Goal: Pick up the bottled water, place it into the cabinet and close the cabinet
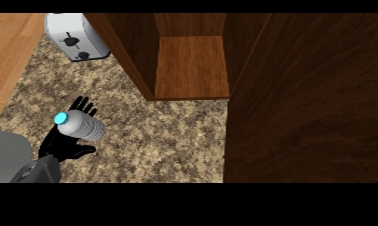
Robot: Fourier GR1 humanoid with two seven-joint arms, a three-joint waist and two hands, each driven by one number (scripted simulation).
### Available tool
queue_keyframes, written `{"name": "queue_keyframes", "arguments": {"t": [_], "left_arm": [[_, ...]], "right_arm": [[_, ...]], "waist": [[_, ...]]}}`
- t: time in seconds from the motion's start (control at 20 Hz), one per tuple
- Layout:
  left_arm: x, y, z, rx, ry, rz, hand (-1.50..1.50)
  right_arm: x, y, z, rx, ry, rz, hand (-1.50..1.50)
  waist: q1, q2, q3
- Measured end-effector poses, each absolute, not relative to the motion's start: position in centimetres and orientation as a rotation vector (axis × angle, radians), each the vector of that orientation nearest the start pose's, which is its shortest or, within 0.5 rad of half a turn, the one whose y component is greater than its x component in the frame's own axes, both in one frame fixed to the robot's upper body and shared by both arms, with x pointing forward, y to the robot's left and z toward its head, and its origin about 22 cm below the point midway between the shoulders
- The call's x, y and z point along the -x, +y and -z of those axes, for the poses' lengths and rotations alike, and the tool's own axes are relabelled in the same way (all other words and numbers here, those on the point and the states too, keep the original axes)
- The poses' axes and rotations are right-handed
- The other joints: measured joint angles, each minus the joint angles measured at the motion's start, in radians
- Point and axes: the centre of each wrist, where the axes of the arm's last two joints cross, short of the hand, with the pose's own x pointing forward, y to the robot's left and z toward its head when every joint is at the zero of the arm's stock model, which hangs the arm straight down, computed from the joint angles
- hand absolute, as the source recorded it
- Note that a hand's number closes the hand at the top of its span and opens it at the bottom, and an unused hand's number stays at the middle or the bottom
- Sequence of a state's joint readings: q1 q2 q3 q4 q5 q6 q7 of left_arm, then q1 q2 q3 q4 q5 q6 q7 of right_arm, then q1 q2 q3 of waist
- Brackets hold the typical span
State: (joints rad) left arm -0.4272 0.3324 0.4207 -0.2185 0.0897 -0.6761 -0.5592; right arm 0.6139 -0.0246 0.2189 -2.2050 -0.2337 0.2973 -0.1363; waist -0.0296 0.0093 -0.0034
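Head view, looking steeply down at the counter. The bottled water [81,125] stands upright in the left hand [65,142], its blue cap [60,117] turned toward the upper left. The fingers [83,105] show straight above the bottle and the thumb juts out below it, so the hand reads as open, with the bottle against the palm rather than wrapped; whether the bottle rests on the counter or is carried clear of it cannot be told from this angle. The right hand is not in view.

The step in hand appears to be securing the bottle before the carry. It would be done well by curling fingers and thumb around the ribbed middle of the bottle, away from the cap, so that the round body cannot tip out sideways. The lift should come only once the bottle is enclosed, then travel up and to the right toward the cabinet [188,65], well apart from the dark panel at right.

The cabinet stands open: its wooden shelf [193,67] is exposed between dark side walls. The broad dark panel [303,100] filling the right of the view is probably the swung-open door, which will need pushing shut last.

The counter [170,140] is speckled brown stone. A white toaster [74,37] sits at the upper left, just beside the cabinet's left wall, near the likely path. A strip of pale wood [15,50] borders the counter at far left.
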Motion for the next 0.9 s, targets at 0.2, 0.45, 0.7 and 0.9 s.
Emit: {"name": "queue_keyframes", "arguments": {"t": [0.2,0.45,0.7,0.9], "left_arm": [[-24.8,37.0,13.3,0.417,-1.325,-0.229,-1.5],[-25.7,35.9,13.3,0.467,-1.327,-0.2,1.5],[-25.9,34.6,13.6,0.495,-1.334,-0.168,1.5],[-26.1,34.5,13.5,0.509,-1.339,-0.178,1.5]], "right_arm": [[-10.2,-22.6,-5.6,-0.402,-1.798,0.015,-1.5],[-9.8,-22.8,-5.5,-0.411,-1.793,0.01,-1.5],[-10.5,-22.3,-5.5,-0.4,-1.8,0.019,-1.5],[-10.4,-22.6,-5.4,-0.402,-1.797,0.014,-1.5]], "waist": [[0.001,-0.002,0.002],[0.0,-0.001,0.0],[0.004,-0.002,0.001],[0.003,-0.001,0.0]]}}
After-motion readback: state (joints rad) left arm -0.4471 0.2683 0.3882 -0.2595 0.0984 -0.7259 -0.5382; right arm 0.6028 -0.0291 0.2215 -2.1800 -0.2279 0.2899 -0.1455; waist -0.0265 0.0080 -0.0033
